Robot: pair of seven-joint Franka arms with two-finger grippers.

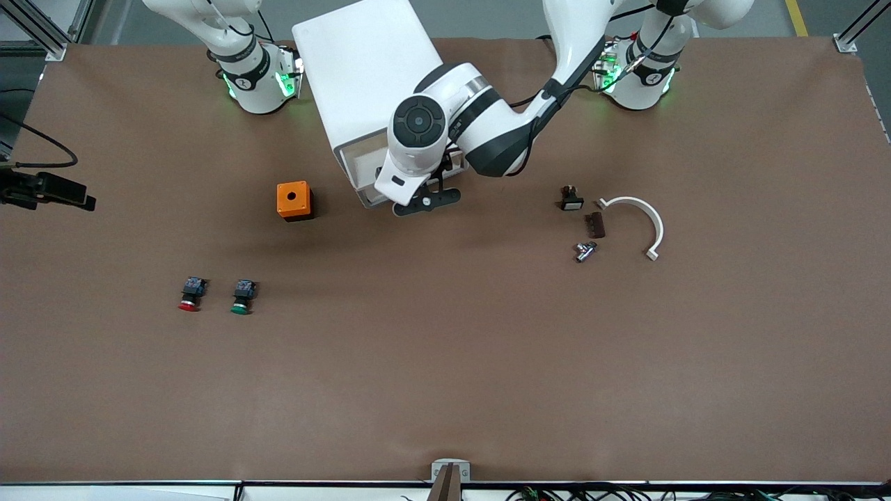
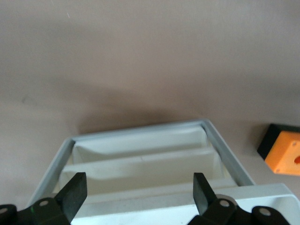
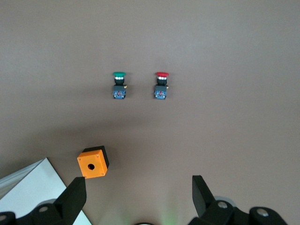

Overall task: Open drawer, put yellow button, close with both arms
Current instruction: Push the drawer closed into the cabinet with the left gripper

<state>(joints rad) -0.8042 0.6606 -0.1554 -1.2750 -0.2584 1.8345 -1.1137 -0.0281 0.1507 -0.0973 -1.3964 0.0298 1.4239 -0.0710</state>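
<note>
The white cabinet [image 1: 362,83] stands between the arms' bases. Its top drawer [image 1: 358,170] sticks out of the cabinet's front toward the front camera. In the left wrist view the drawer's [image 2: 140,143] grey-rimmed cream tray shows no button in the part I can see. My left gripper [image 1: 421,200] hangs open and empty over the drawer's front edge, its fingers [image 2: 75,190] spread wide over the tray. My right gripper [image 3: 138,197] is open and empty, high over the table near the orange box; it is at the left edge of the front view. The yellow button is out of view.
An orange box with a hole [image 1: 294,200] sits beside the cabinet toward the right arm's end. A red-capped button [image 1: 189,293] and a green-capped one [image 1: 241,296] lie nearer the front camera. Small parts [image 1: 585,250] and a white curved piece [image 1: 637,223] lie toward the left arm's end.
</note>
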